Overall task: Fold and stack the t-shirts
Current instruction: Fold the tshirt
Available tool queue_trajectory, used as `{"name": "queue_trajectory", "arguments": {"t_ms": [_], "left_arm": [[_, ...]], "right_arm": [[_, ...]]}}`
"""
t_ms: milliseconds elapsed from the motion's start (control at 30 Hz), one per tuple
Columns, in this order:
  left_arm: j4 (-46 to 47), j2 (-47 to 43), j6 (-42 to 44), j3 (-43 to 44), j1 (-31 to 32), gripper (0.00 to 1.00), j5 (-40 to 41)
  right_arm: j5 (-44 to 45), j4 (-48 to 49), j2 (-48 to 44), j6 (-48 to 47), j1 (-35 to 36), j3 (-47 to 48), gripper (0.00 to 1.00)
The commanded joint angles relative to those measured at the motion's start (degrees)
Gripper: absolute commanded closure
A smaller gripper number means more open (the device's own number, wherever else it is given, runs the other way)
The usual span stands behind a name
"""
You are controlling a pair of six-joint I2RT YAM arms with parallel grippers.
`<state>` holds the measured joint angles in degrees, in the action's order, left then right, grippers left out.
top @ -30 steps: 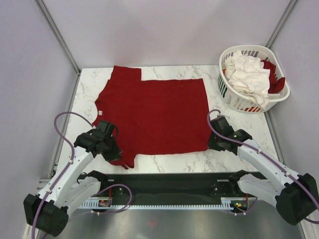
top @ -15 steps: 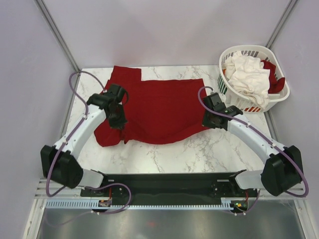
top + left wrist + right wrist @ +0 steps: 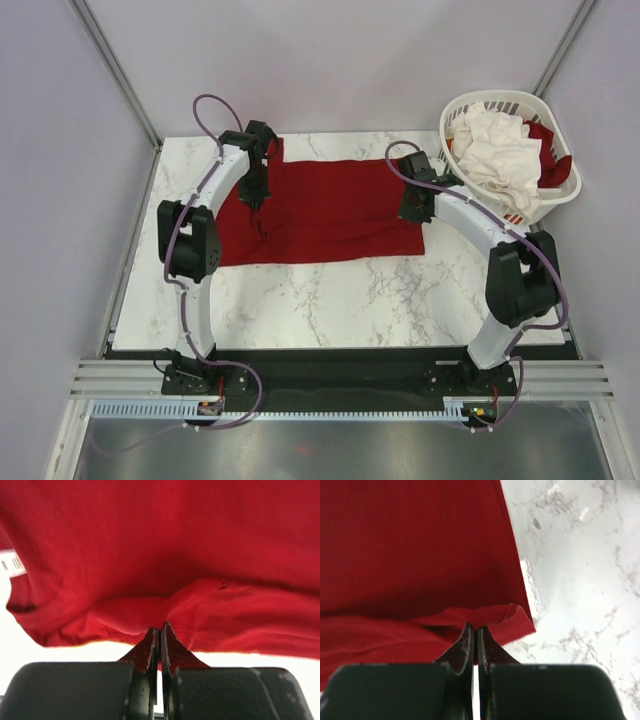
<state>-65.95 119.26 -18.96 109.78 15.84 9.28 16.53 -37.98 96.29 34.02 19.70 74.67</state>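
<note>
A dark red t-shirt [image 3: 330, 210] lies on the marble table [image 3: 380, 295], its near half folded over toward the far side. My left gripper [image 3: 256, 196] is shut on the shirt's folded edge at the left; the left wrist view shows the cloth [image 3: 165, 555] pinched between the closed jaws. My right gripper [image 3: 412, 210] is shut on the shirt's right edge; the right wrist view shows the red hem [image 3: 485, 617] in its jaws. A white t-shirt [image 3: 500, 150] and another red one [image 3: 552, 160] lie in the basket.
The white slotted basket [image 3: 470, 205] stands at the table's far right corner, just right of my right arm. Grey walls and metal posts close in the back and sides. A black rail runs along the near edge.
Both grippers have carried the shirt's near edge from the front of the table toward the back, folding the shirt over itself. Both arms are now stretched far out.
</note>
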Motion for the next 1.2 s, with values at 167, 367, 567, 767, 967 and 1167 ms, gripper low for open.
{"name": "queue_trajectory", "arguments": {"t_ms": [167, 367, 567, 767, 967, 1167], "left_arm": [[-6.6, 17.8, 7.4, 23.5, -6.8, 0.7, 4.8], [-4.2, 12.6, 7.2, 21.8, -9.1, 0.22, 7.1], [2.2, -2.6, 5.5, 5.9, -6.1, 0.39, 12.3], [9.5, -9.7, 4.5, -13.0, 0.2, 0.57, 13.5], [10.2, -5.0, 6.1, -15.5, 4.5, 0.48, 16.0], [10.7, -3.0, 6.0, -15.3, 5.2, 0.29, 20.7]], "right_arm": [[2.4, 0.7, 14.3, 1.7, -3.2, 11.5, 0.52], [5.7, -1.4, 15.3, 2.7, -3.4, 15.9, 0.05], [8.4, -1.4, 9.5, 2.0, -0.9, 13.0, 0.02], [3.1, 5.6, 1.1, 1.3, 2.7, 1.8, 0.04], [-6.0, 13.3, -0.2, 0.6, 2.8, -7.0, 0.14], [-7.6, 14.0, 0.0, -1.1, 2.8, -8.4, 0.16]]}}
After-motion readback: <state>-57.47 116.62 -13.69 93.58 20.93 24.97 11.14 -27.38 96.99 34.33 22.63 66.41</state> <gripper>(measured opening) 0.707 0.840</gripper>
